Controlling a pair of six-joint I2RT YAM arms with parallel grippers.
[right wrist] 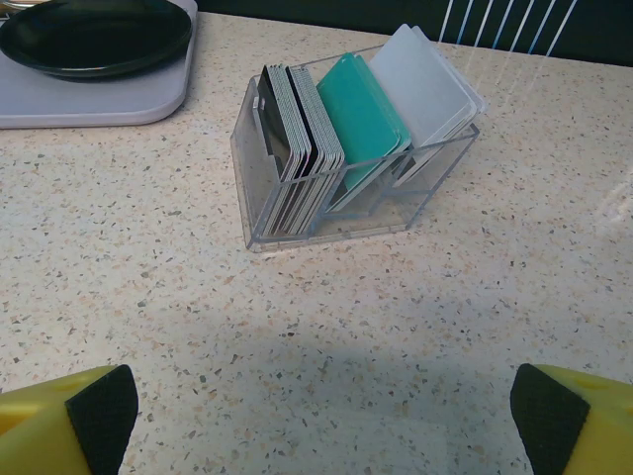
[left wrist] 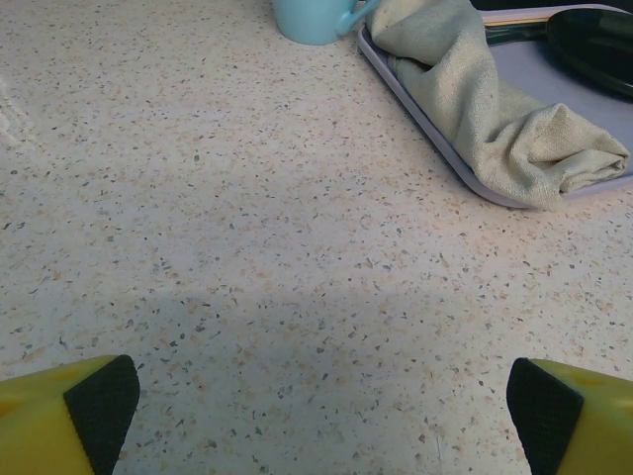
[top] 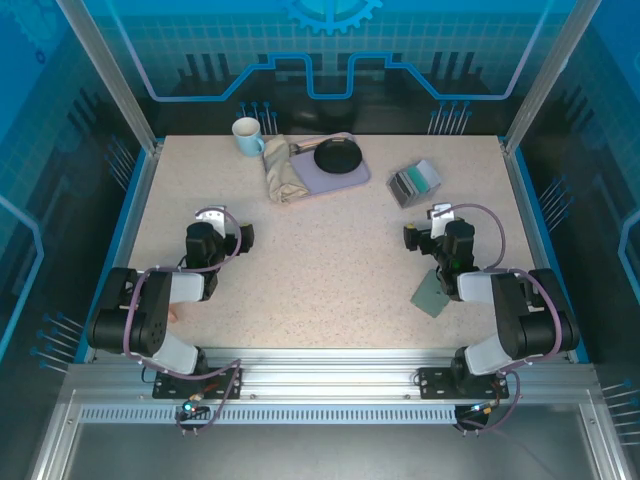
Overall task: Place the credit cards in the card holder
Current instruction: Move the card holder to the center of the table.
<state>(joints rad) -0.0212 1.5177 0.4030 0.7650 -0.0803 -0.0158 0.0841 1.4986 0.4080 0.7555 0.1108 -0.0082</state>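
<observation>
Plainly spread wide and holding nothing at both left gripper [left wrist: 316, 421] and right gripper [right wrist: 316, 421], with the credit cards [right wrist: 361, 119] leaning on edge in a clear box [right wrist: 326, 226] ahead of the right one and the card holder [top: 433, 292] flat by the right arm [top: 500, 300].

**Colours across the table**

The table [top: 330, 260] is cream, speckled all over with brown and grey flecks. At the far side, a pale blue mug [top: 246, 135] stands left of a lilac-grey tray [top: 340, 183], which bears a beige cloth [top: 283, 175] and a black plate [top: 338, 156]. Far right, a clear box [right wrist: 259, 198] holds black and grey cards [right wrist: 297, 148], a teal card [right wrist: 361, 114] and a whitish-grey card [right wrist: 425, 84]. Near right lies a grey-green wallet [top: 432, 293]. The left gripper [left wrist: 316, 421] and right gripper [right wrist: 316, 426] have yellow fingers [left wrist: 35, 416] with black pads [left wrist: 104, 406]. The back wall [top: 330, 60] is blue with a fine grid pattern
</observation>
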